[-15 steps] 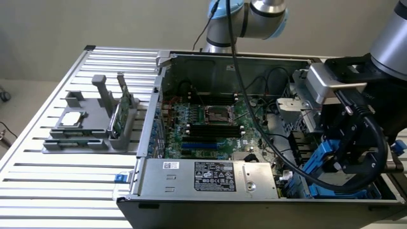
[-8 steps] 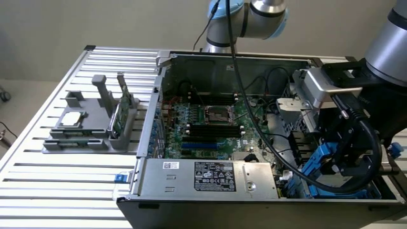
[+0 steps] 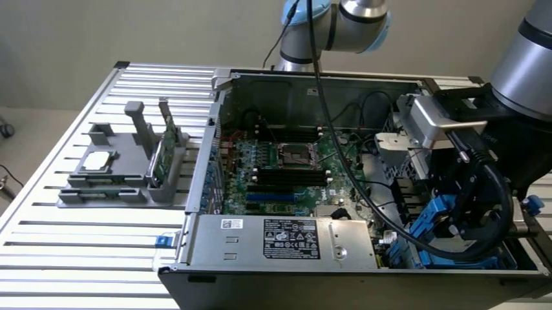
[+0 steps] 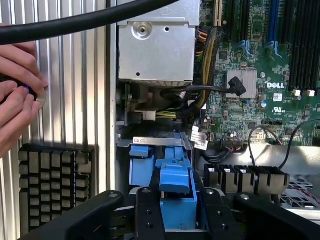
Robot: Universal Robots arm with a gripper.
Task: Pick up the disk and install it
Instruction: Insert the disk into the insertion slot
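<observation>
The disk shows as its blue plastic carrier, standing on edge in the drive bay at the corner of the open computer case. My gripper is down in that bay, with its black fingers pressed on either side of the blue carrier. In the exterior view the gripper sits at the case's right end, with the blue frame beside it. The disk's metal body is hidden.
The silver power supply and cable bundles lie just past the bay, beside the motherboard. The power supply fills the case's near side. A grey fixture at the exterior view's left holds a CPU chip and a green card. A person's hands and a keyboard are outside the case.
</observation>
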